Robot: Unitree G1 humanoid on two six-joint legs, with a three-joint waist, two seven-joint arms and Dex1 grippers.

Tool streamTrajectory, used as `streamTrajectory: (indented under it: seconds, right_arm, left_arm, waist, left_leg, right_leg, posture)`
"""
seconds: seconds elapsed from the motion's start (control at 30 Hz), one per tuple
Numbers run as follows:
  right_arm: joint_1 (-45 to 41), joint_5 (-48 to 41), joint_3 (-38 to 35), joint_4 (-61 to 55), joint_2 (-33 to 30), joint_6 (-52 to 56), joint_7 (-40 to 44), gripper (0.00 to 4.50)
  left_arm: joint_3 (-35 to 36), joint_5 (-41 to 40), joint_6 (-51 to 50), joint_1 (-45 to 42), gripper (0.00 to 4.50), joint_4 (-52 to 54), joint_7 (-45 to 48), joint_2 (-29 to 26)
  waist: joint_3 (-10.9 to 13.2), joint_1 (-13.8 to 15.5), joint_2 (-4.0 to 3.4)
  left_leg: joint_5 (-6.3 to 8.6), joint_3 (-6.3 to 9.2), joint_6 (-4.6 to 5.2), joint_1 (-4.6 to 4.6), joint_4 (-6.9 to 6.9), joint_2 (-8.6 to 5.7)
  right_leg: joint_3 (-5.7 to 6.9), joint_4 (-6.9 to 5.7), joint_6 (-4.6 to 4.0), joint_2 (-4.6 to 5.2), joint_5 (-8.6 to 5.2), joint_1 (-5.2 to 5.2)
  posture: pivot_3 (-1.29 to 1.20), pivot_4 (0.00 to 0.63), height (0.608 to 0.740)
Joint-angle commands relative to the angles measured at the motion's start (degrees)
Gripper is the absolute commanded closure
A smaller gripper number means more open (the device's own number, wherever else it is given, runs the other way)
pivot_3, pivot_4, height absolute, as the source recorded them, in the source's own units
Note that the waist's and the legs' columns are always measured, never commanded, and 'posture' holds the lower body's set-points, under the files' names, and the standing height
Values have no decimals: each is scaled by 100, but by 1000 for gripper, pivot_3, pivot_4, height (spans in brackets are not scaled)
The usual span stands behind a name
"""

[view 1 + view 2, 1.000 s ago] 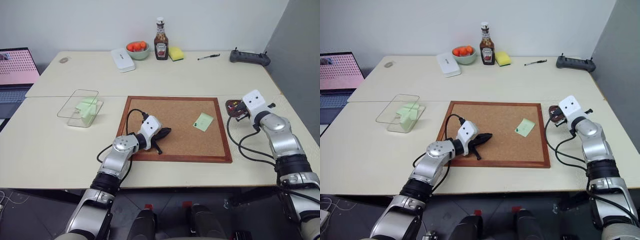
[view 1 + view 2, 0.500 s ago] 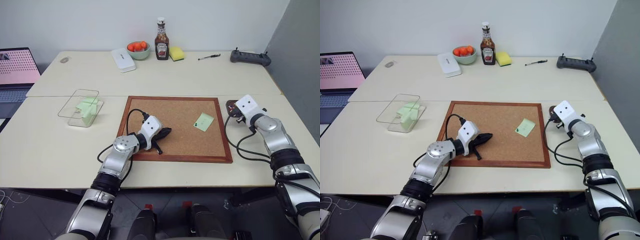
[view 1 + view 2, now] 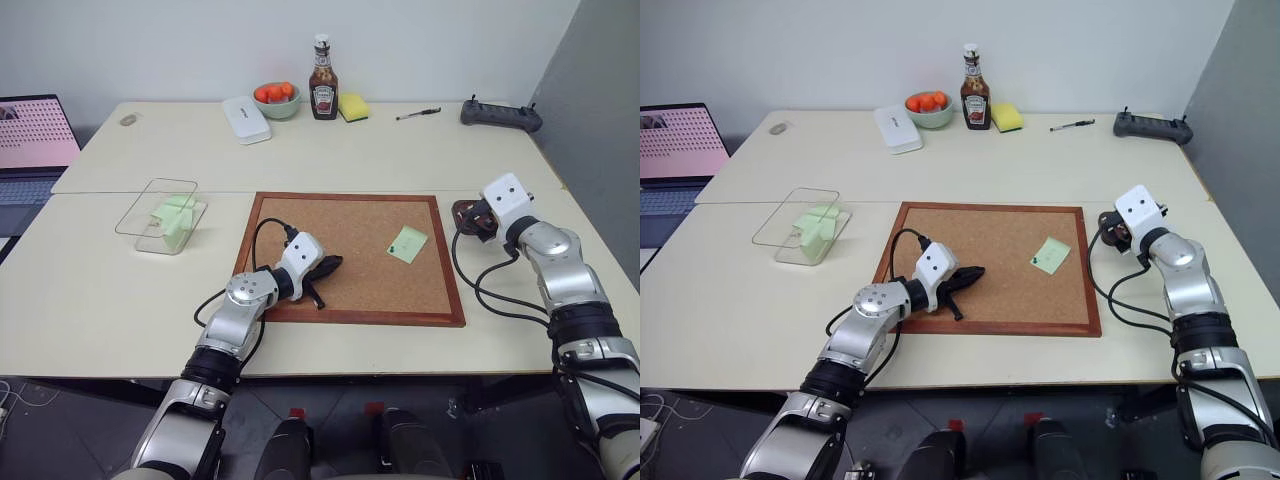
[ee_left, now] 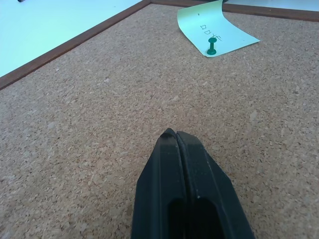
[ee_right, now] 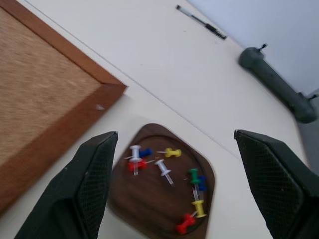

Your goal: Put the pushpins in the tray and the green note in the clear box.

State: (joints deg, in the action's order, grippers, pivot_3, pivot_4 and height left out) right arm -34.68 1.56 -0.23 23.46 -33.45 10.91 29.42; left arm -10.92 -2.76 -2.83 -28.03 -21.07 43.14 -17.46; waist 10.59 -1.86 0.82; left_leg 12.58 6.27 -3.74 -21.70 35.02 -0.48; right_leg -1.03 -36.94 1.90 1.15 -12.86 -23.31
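Right fingers [image 5: 189, 189] wide above tray [image 5: 144, 209], left fingers [image 4: 182, 149] pressed together on corkboard [image 3: 350, 225]

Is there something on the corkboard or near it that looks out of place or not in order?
Yes. One green note sits on the corkboard, pinned by a green pushpin, with its far edge curling up, while other green notes already lie in the clear box. The pushpins in the tray lie scattered, none spilled outside.

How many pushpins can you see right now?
10: nine lie in the tray, namely two red, two blue, two white, two yellow, one green; another green pushpin pins the green note to the corkboard.
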Motion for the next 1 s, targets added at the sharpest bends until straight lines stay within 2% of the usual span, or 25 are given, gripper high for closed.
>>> streamTrajectory:
  seconds: [0.03,0.23,0.43,0.63,0.7,0.73,0.9,0.93,1.0]
  right_arm:
    - [753,-1121,-73,-1715,83,806,1083,522]
    - [1157,-1399,288,-2579,540,1523,1081,522]
    - [785,-1048,545,-2028,1081,1378,625,522]
    - [515,-901,582,-1421,1325,1155,472,522]
    - [480,-865,585,-1273,1337,1073,471,888]
    - [471,-844,591,-1211,1334,1040,471,916]
    - [479,-765,616,-1099,1378,936,497,2087]
    - [481,-759,614,-1098,1396,929,494,2168]
    - [489,-747,604,-1109,1420,925,502,2607]
  left_arm:
    - [-148,135,-71,151,4500,-223,42,10]
    - [-145,154,-52,126,4500,-269,72,10]
    - [-150,174,-36,124,4500,-275,84,1]
    - [-149,178,-38,158,4500,-228,83,-21]
    - [-147,180,-39,174,4500,-208,79,-31]
    - [-146,182,-39,185,4500,-198,79,-38]
    - [-157,200,-24,201,4500,-193,84,-56]
    - [-162,203,-20,200,4500,-194,86,-55]
    - [-170,208,-12,198,4500,-199,89,-53]
  waist:
    - [-1,-2,-2]
    - [-2,-18,-4]
    - [-2,-1,-4]
    - [-3,-2,-4]
    - [-3,-2,-4]
    - [-3,-2,-4]
    - [-3,-7,-5]
    - [-3,-7,-5]
    - [-3,-7,-5]
  left_leg:
    - [0,1,0,-1,0,2]
    - [0,-4,1,5,3,3]
    - [0,-1,0,3,3,3]
    - [0,-1,0,4,1,3]
    - [0,-1,0,4,1,3]
    - [0,-1,0,4,1,3]
    - [0,-1,0,4,1,3]
    - [0,-1,0,4,0,4]
    - [0,-2,0,4,0,3]
  right_leg:
    - [4,0,0,0,-1,1]
    - [2,-3,1,0,0,4]
    - [6,0,1,0,0,3]
    - [6,-1,1,0,0,3]
    - [6,-1,0,0,-1,3]
    - [6,-1,1,0,-1,3]
    - [6,-1,0,0,-1,3]
    - [6,-1,0,0,-1,2]
    - [5,-1,0,0,-1,2]
  posture:
    - [0,150,740]
    - [0,150,740]
    - [0,150,740]
    - [0,150,740]
    - [0,150,740]
    - [0,150,740]
    - [0,150,740]
    - [0,150,740]
    - [0,150,740]
